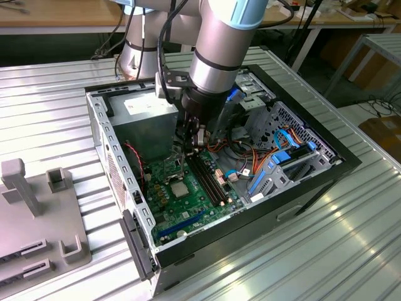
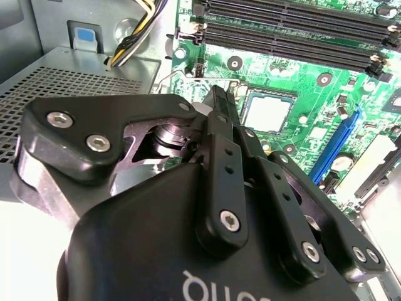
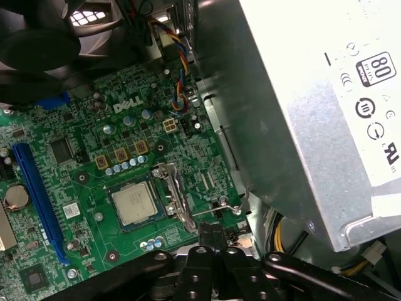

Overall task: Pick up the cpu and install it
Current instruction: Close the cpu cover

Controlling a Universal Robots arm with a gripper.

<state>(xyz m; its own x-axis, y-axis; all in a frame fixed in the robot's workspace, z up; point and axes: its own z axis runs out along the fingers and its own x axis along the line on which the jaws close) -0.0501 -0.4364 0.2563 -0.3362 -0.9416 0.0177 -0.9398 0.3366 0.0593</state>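
The cpu (image 3: 134, 204) lies flat in its socket on the green motherboard (image 3: 81, 144), silver top up. It also shows in the second wrist view as the cpu (image 2: 268, 111) and in the exterior view as the cpu (image 1: 178, 189). The socket's metal load plate (image 3: 171, 193) stands swung open beside it. My gripper (image 3: 210, 231) is shut, its black fingers pressed together just off the socket's edge, with the thin wire lever (image 3: 220, 212) right at the tips. From the exterior view, the gripper (image 1: 182, 157) reaches down into the open computer case (image 1: 113, 150). Nothing shows between the fingers (image 2: 220, 119).
A grey power supply (image 3: 313, 94) stands close beside the gripper. Black memory slots (image 2: 294, 25) and a blue card slot (image 3: 37, 200) flank the socket. Orange and blue cables (image 1: 282, 141) and drive bays crowd the case's far end. A grey fixture (image 1: 37, 213) sits at the exterior view's left.
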